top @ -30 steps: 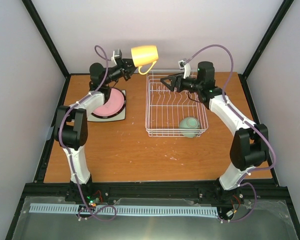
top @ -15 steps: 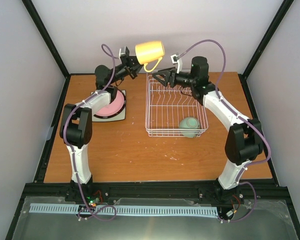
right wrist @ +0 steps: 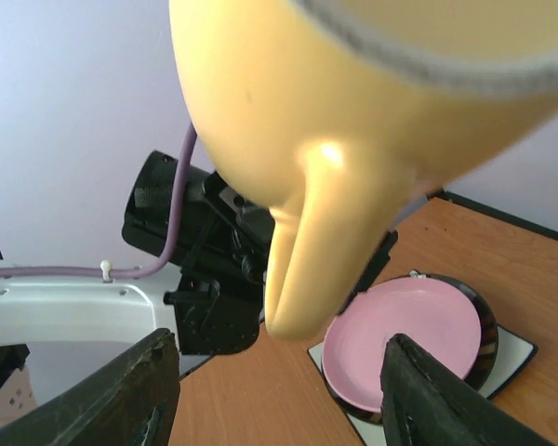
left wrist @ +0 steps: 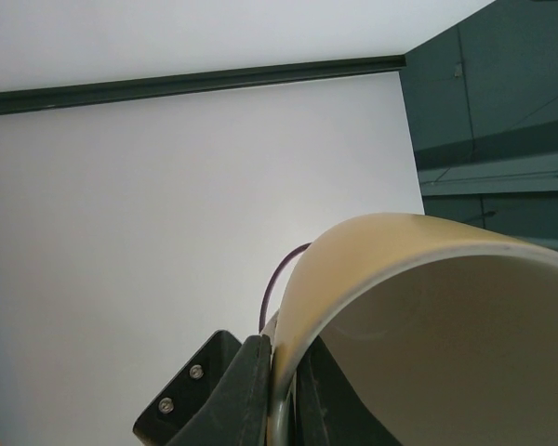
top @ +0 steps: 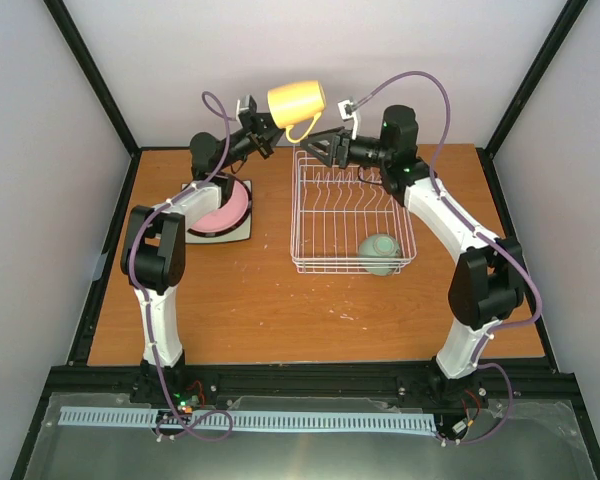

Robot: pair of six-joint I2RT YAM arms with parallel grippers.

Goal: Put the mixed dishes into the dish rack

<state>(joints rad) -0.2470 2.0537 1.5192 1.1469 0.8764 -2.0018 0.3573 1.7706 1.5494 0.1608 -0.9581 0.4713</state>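
My left gripper point(top: 264, 136) is shut on the rim of the yellow mug point(top: 297, 102) and holds it high, tilted, above the rack's far left corner. In the left wrist view the fingers point(left wrist: 246, 390) pinch the mug's wall point(left wrist: 353, 269). My right gripper point(top: 315, 148) is open just right of the mug, below its handle. In the right wrist view the mug's handle point(right wrist: 316, 242) hangs between the open fingertips point(right wrist: 149, 390). The white wire dish rack point(top: 315, 262) holds the pale-green bowl point(top: 379, 252). The pink plate point(top: 225, 205) lies on the black-rimmed plate and square plate.
The plate stack point(right wrist: 418, 339) sits on the wooden table left of the rack. The mint-green plate is not visible. Black frame posts and white walls enclose the table point(top: 280, 300).
My left gripper moved the mug slightly up and rightward. My right gripper moved left and up toward the mug, now close under its handle.
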